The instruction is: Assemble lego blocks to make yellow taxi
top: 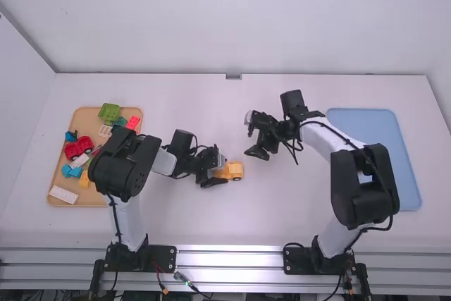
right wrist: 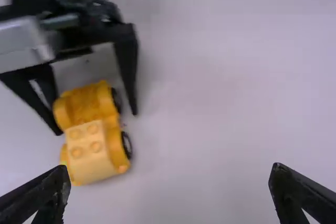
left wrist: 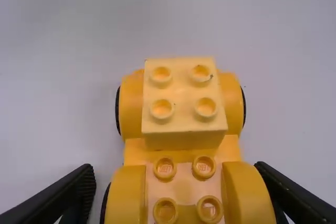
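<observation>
Left gripper (top: 225,170) open astride yellow car (left wrist: 184,150); right gripper (top: 249,143) open; orange block tray (top: 84,120), blue tray (top: 366,121) outboard.

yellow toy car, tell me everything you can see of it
The toy car is yellow, plastic-looking, with rounded fenders and black wheels. A paler four-stud block sits on one end; four bare studs show at the other. It stands upright on the white table, the left tool open, fingers flanking its bare-studded end.
</observation>
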